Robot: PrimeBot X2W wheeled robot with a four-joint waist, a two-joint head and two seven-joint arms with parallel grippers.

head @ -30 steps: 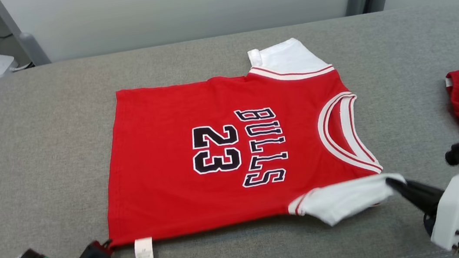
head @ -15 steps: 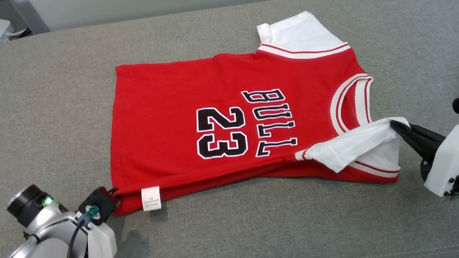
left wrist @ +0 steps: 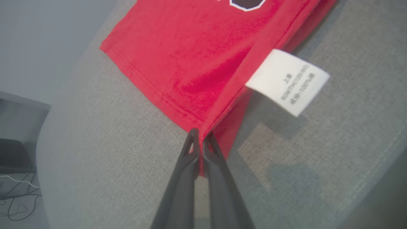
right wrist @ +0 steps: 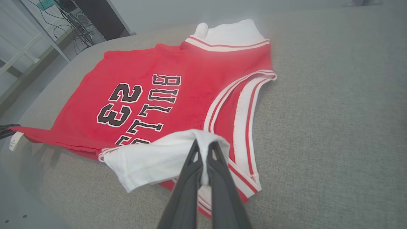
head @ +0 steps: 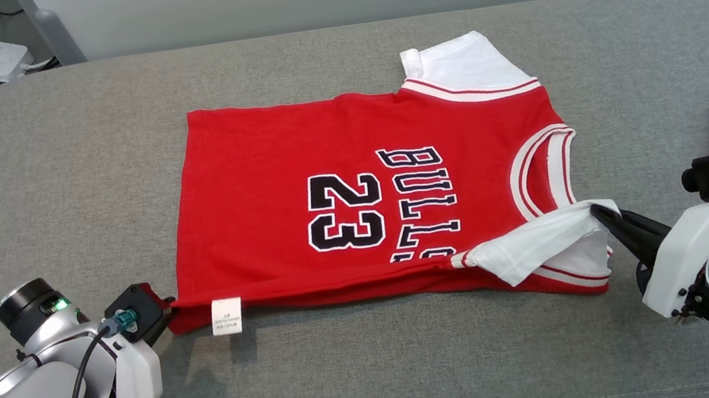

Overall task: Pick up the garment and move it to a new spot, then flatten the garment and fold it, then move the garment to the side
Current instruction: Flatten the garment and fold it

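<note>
Lifting the near edge of the red shirt (head: 277,229) inward over its lettering, the left claw (left wrist: 201,137) clenched on the hem corner and the right claw (head: 598,215) clenched on the white sleeve (head: 529,246) have begun the fold on the tabletop (head: 376,372).

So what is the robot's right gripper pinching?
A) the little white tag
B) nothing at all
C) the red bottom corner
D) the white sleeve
D, the right gripper is shut on the white sleeve, which bunches up around its tips.
</note>
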